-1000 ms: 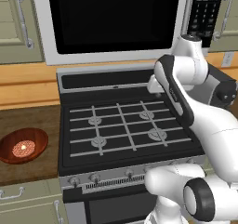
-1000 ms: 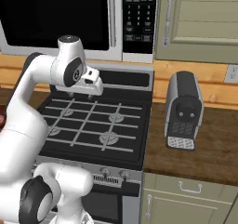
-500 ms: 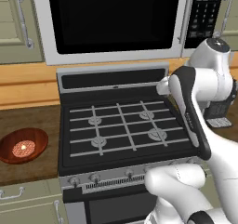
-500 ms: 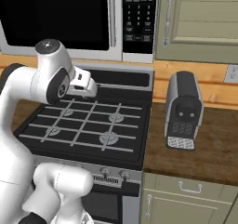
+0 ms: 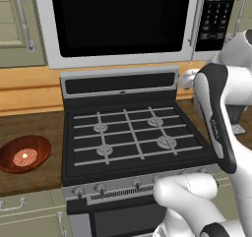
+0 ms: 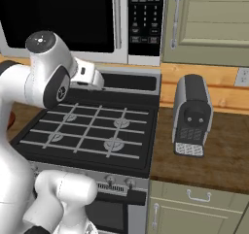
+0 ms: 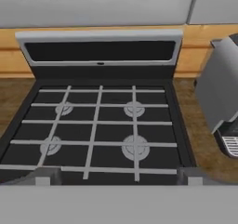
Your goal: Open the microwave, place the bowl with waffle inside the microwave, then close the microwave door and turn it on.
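The microwave hangs above the stove, and the microwave door is shut, its long grey handle beside the black keypad. On the wooden counter left of the stove sits the reddish-brown bowl with the waffle in it. My gripper hovers over the stove's front edge, far to the right of the bowl. It is open, its fingertips wide apart with nothing between them. The white hand faces the stove's back panel.
The black gas stove with its grates fills the middle. A grey countertop appliance stands on the counter right of the stove. Beige cabinet doors flank the microwave. My own arm rises along the stove's right side.
The arm's elbow has swung to the right in the left base view. The hand stays over the stove, and the jaws have opened slightly wider.
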You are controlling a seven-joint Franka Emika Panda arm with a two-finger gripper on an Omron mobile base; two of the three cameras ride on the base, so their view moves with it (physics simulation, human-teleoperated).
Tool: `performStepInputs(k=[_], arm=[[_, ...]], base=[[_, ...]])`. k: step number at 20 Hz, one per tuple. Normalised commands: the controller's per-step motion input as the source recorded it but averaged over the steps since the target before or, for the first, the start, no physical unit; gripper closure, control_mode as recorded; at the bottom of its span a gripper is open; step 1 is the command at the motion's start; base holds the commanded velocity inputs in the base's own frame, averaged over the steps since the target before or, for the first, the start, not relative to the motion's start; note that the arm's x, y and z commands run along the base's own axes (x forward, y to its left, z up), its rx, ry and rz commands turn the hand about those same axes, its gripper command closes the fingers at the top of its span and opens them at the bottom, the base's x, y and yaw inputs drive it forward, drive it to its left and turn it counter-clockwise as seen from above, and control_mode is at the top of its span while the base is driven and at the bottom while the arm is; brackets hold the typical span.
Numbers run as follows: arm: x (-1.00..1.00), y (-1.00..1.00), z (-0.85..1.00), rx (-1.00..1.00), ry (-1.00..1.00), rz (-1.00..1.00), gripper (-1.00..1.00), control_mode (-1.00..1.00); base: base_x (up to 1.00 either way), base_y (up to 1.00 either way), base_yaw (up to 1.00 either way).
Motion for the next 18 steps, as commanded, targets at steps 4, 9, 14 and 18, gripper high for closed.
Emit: performStepInputs(k=[4,9,14,18], arm=[[0.0,-0.26,0.53,0.0,-0.13,0.0,-1.0,-1.0],[0.0,-0.12,0.49,0.0,-0.16,0.0,-1.0,-1.0],[0.0,-0.09,0.42,0.0,-0.13,0.0,-1.0,-1.0],[0.0,-0.01,0.24,-0.02,-0.3,0.0,-1.0,-1.0]], base=[[0.0,0.0,0.0],[0.0,0.0,0.0],[0.0,0.0,0.0],[0.0,0.0,0.0]])
